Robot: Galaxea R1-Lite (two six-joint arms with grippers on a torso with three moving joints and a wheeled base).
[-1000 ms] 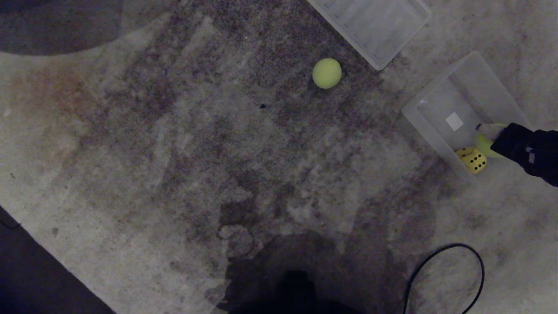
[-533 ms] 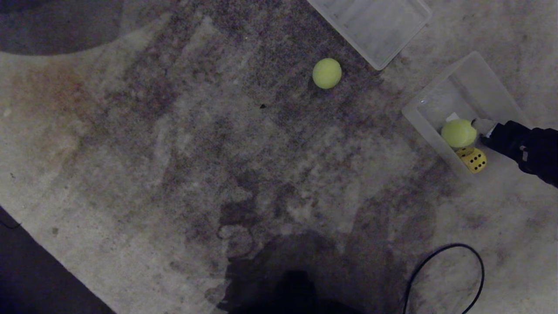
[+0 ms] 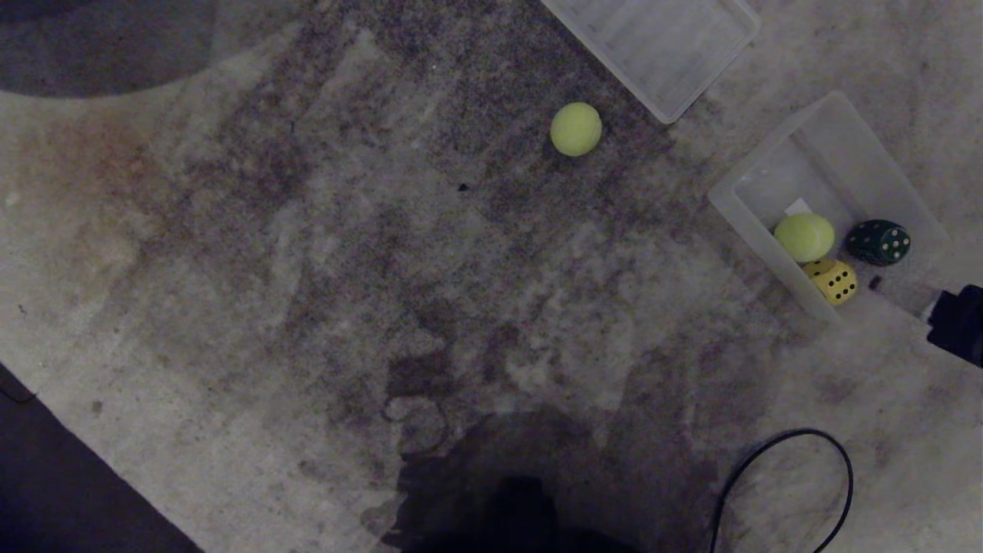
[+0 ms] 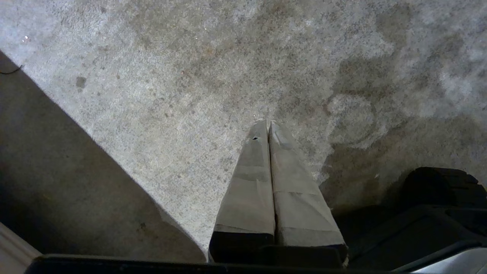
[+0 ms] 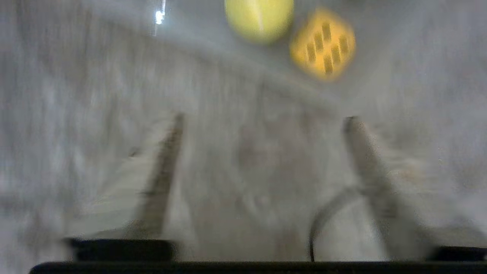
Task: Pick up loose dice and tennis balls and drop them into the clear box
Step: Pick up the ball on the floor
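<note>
The clear box (image 3: 756, 178) lies on the carpet at the right. Inside it rest a tennis ball (image 3: 804, 236), a yellow die (image 3: 832, 281) and a dark green die (image 3: 878, 242). A second tennis ball (image 3: 576, 129) lies loose on the carpet, well left of the box. My right arm (image 3: 958, 326) shows only at the right edge, just outside the box's near end. My right gripper (image 5: 263, 118) is open and empty over the carpet, with the boxed tennis ball (image 5: 258, 17) and yellow die (image 5: 322, 43) ahead of it. My left gripper (image 4: 268, 122) hangs shut and empty over the carpet.
A flat translucent lid (image 3: 660, 46) lies beyond the box at the top. A black cable (image 3: 776, 453) loops on the carpet at the near right. The carpet ends at a dark floor strip (image 3: 61, 491) at the near left.
My right gripper opened and the tennis ball dropped into the box beside the yellow die. The arm then drew back out toward the right edge, uncovering the dark green die.
</note>
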